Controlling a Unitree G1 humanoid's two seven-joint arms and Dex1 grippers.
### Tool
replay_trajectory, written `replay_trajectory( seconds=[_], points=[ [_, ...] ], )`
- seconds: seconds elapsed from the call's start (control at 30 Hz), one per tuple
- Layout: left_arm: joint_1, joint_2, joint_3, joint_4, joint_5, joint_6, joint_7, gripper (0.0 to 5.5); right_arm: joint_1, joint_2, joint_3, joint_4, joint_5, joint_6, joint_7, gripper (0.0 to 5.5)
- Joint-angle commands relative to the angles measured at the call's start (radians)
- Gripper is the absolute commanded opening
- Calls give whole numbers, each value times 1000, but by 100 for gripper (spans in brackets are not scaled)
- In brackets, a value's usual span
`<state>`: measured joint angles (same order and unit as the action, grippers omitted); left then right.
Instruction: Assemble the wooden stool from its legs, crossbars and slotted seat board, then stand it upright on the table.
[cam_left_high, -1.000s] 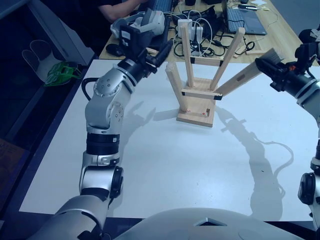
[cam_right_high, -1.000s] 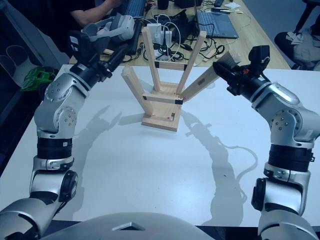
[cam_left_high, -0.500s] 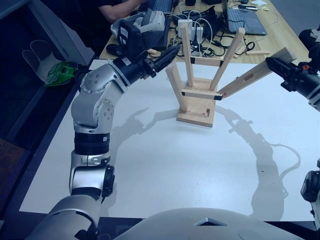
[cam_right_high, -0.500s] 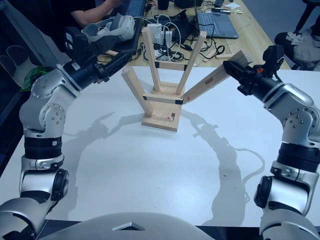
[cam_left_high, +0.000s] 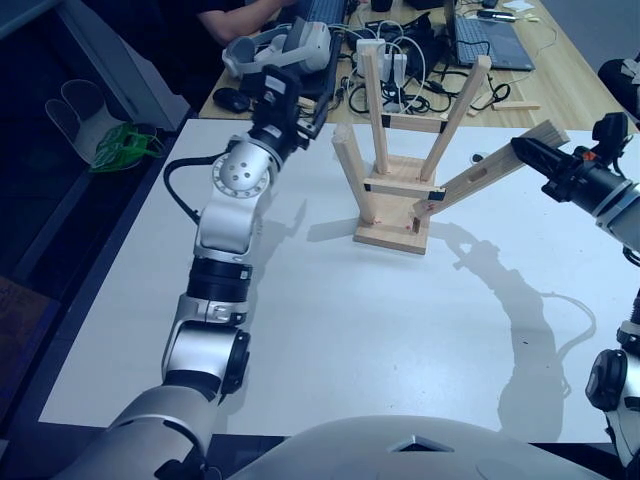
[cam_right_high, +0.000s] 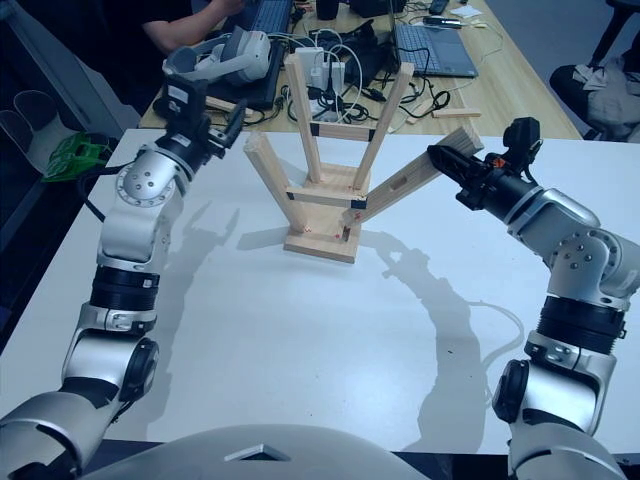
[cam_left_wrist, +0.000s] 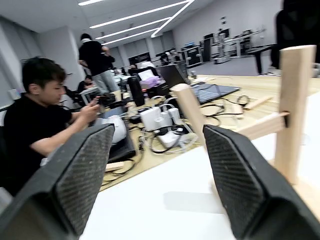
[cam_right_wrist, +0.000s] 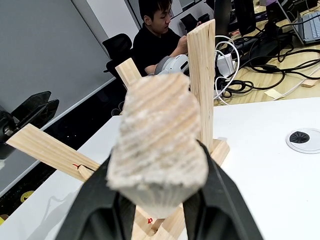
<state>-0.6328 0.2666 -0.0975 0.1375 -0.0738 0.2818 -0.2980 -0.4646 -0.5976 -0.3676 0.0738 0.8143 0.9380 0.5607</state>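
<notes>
The stool stands upside down at the far middle of the white table (cam_left_high: 330, 330). Its slotted seat board (cam_left_high: 392, 232) lies flat, with three legs (cam_left_high: 352, 172) rising from it, joined by crossbars (cam_left_high: 402, 187). My right gripper (cam_left_high: 557, 170) is shut on the top end of a fourth leg (cam_left_high: 480, 175). That leg slants down leftward, and its lower end meets the seat board's near right corner. The right wrist view looks down the held leg (cam_right_wrist: 159, 145) onto the stool. My left gripper (cam_left_high: 292, 92) is open, raised left of the stool, its fingers (cam_left_wrist: 80, 185) spread wide with nothing between them.
Behind the table runs a wooden desk (cam_left_high: 560, 60) with cables, a power strip, laptops and a headset (cam_left_high: 285, 45). A green object (cam_left_high: 125, 145) lies off the table's left corner. A cable grommet (cam_right_wrist: 302, 140) sits in the table near the stool. The near half is bare white surface.
The right gripper has come down and leftward with the leg, bringing its lower end to the seat board. The left arm has shifted a little, its gripper dipping slightly.
</notes>
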Motion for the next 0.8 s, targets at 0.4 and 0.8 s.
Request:
replay_trajectory(
  seconds=[0.4,0.8],
  points=[
    [79,22,-32,-193,-145,198,-287,327,90,-82,80,80,-154,-26,-5,100],
    [103,-7,-32,-239,-194,231,-275,327,-48,-189,247,-7,-186,123,-14,100]
  ],
)
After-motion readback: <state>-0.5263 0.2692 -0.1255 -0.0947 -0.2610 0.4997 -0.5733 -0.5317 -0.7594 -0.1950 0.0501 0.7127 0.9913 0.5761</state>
